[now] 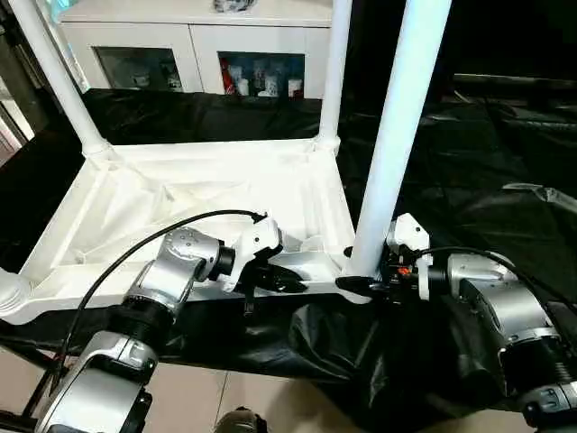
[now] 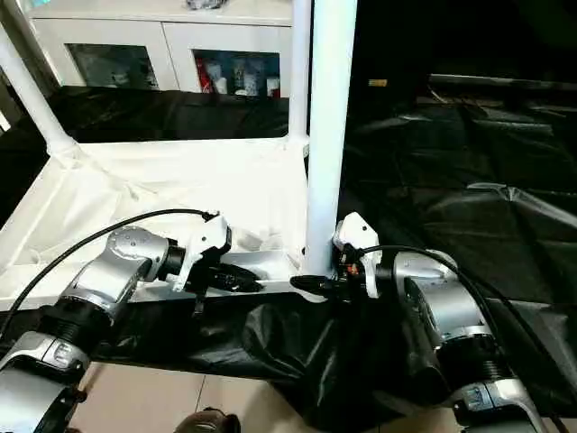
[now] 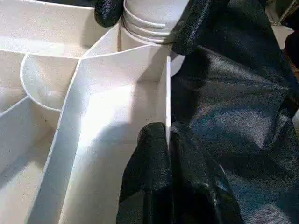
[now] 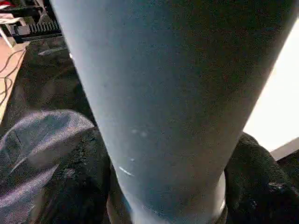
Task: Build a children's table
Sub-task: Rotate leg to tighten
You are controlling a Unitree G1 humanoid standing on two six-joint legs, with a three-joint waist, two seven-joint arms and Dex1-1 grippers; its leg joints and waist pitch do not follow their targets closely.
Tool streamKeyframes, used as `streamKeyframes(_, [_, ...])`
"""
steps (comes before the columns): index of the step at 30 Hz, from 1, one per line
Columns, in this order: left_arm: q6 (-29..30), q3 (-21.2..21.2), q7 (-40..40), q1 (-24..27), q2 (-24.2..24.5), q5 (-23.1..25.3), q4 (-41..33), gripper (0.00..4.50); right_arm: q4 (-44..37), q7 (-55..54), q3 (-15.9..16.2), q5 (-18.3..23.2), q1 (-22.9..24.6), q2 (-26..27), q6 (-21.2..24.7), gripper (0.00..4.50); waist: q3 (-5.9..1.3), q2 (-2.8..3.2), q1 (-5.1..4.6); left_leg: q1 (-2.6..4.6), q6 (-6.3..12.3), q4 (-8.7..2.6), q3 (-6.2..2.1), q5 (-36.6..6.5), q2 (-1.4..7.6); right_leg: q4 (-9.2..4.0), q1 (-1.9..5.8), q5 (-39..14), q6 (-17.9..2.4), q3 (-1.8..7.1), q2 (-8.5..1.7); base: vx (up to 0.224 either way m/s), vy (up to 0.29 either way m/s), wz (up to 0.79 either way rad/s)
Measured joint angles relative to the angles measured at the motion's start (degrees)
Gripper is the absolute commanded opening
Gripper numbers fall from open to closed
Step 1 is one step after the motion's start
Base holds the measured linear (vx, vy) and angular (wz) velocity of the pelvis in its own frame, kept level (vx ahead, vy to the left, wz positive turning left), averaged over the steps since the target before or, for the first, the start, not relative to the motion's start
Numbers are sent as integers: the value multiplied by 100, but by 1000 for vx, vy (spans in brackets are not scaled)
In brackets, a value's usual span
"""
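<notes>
Left gripper (image 1: 275,278) was clenched on the near rim of the upturned tabletop (image 1: 216,194), one finger (image 3: 149,177) inside the wall, one outside; right gripper (image 1: 365,281) straddled the base of the near-right leg (image 1: 401,126), fingers on both sides of it, so apparently grasping it at its corner socket; tabletop lay ribbed side up on the black-draped work table (image 1: 469,162); three legs stood in sockets, far-left leg (image 1: 59,77) and far-right leg (image 1: 335,68) included; the near-left corner (image 1: 13,293) was cut off at the picture edge, so the fourth leg couldn't be judged; flipping upright probably remained.
</notes>
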Motion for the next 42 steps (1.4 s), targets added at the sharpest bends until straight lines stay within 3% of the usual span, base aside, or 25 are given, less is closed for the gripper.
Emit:
streamKeyframes(4, [3,58,222,-3,-39,37,53,0,59,-476,-139,-45,6,227,49,274,2,-13,-19,3,-1,2,0,1,2,8,-3,0,0,1,1,0,0,0])
streamKeyframes(7, [5,125,588,-112,-208,109,222,0,216,-1137,-316,-83,-19,447,74,274,1,-15,-85,7,-1,6,5,1,1,12,-1,1,-1,7,1,0,0,0])
streamKeyframes(12, [4,150,1792,-733,-900,308,1196,0,472,-3053,-895,-295,-94,1068,227,273,-2,-16,-125,20,-4,7,6,3,-6,16,18,1,-1,13,-3,0,0,0])
streamKeyframes(19, [-144,261,2850,-1171,-1425,427,1974,0,880,-4884,-1206,-581,-430,1660,188,273,-14,4,-147,25,-4,6,5,3,-12,5,30,1,0,17,-6,0,0,0])
streamKeyframes(20, [-161,278,2912,-1216,-1466,428,2063,0,954,-4959,-1234,-585,-484,1686,171,308,-19,12,-151,24,-4,4,5,2,-15,0,31,1,0,18,-7,0,0,0])
streamKeyframes(27, [-287,299,2740,-1256,-1462,428,2160,0,874,-4492,-1247,-565,-404,1570,80,392,-21,20,-142,18,-3,-6,4,2,-15,-10,30,1,0,12,-7,0,0,0])
streamKeyframes(31, [-383,294,2328,-1239,-1360,420,2134,0,618,-3458,-1020,-482,-192,1051,46,392,-17,16,-109,12,0,-12,4,0,-12,-23,28,1,1,7,-6,0,0,0])
streamKeyframes(36, [-390,215,1410,-904,-977,349,1600,0,146,-1941,-704,-274,164,400,2,392,-20,24,-27,7,4,-12,5,1,-1,-12,14,0,3,3,1,0,0,0])
streamKeyframes(42, [-461,69,455,-586,-547,207,1056,0,-202,-565,-274,-70,207,-93,96,392,-18,27,8,3,5,5,5,2,0,-3,13,1,1,9,0,0,0,0])
